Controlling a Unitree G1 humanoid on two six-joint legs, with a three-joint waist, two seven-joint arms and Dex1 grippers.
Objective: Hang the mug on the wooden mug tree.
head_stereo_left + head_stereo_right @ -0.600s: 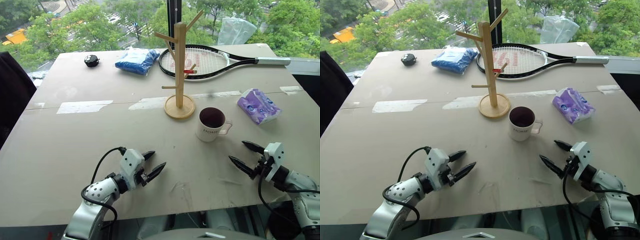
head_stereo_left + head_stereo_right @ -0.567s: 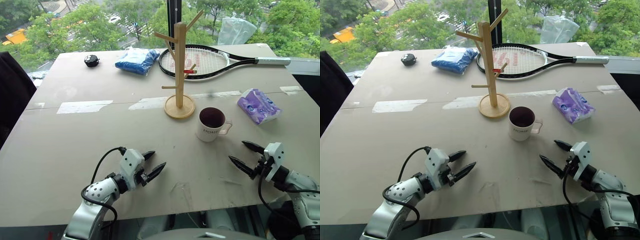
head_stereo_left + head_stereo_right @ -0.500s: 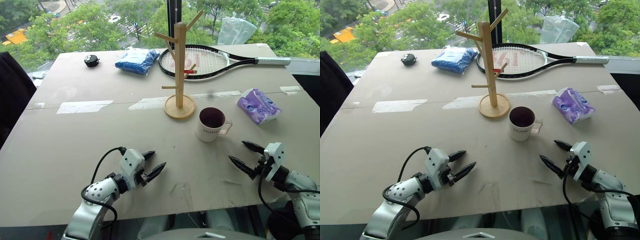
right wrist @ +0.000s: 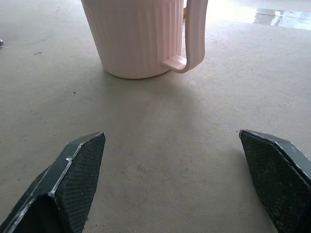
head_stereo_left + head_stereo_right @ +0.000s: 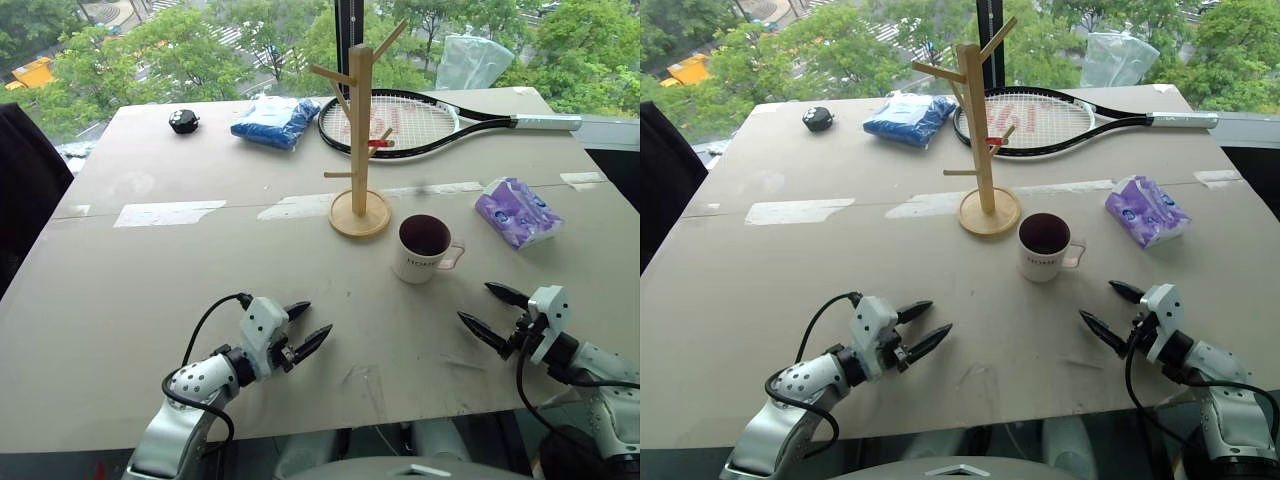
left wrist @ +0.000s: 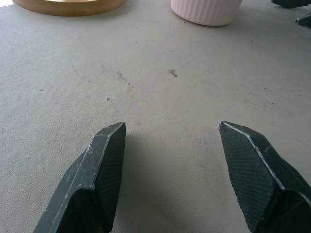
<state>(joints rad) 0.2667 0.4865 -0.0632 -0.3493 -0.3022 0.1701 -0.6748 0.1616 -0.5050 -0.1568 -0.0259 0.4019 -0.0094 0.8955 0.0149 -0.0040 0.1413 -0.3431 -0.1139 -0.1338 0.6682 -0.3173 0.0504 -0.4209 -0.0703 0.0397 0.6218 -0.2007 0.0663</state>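
Mug (image 5: 422, 248) unmoved, both tools unchanged.

Racket (image 5: 420, 122): lying flat, far side of the table (image 5: 150, 280).
Blue bundle (image 5: 273, 120): beside the racket head.
Purple packet (image 5: 517, 212): tissues, perhaps.
Black object (image 5: 183, 121): far left.

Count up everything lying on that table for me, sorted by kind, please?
Mug: 1
Wooden mug tree: 1
Tennis racket: 1
Blue cloth bundle: 1
Purple tissue pack: 1
Small black round thing: 1
Total: 6
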